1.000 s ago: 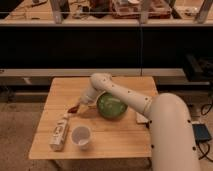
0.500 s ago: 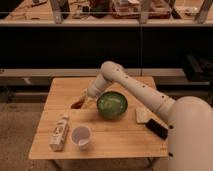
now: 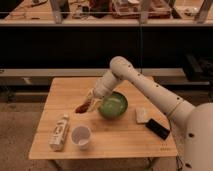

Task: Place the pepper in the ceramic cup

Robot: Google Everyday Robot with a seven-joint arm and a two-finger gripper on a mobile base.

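My gripper (image 3: 86, 104) hangs over the wooden table (image 3: 70, 90), just left of the green bowl (image 3: 113, 105). It is shut on the dark red-brown pepper (image 3: 80, 108), which sticks out to the lower left, lifted off the table. The white ceramic cup (image 3: 81, 136) stands upright near the table's front edge, below and slightly left of the pepper, apart from it. My white arm reaches in from the right, passing over the bowl's far side.
A white labelled bottle (image 3: 59, 132) lies left of the cup. A pale block (image 3: 141, 115) and a black flat object (image 3: 158, 128) lie right of the bowl. Shelving and a dark counter front stand behind the table.
The gripper has lifted the pepper off the table and the arm has risen. The cup, bottle and bowl have not moved.
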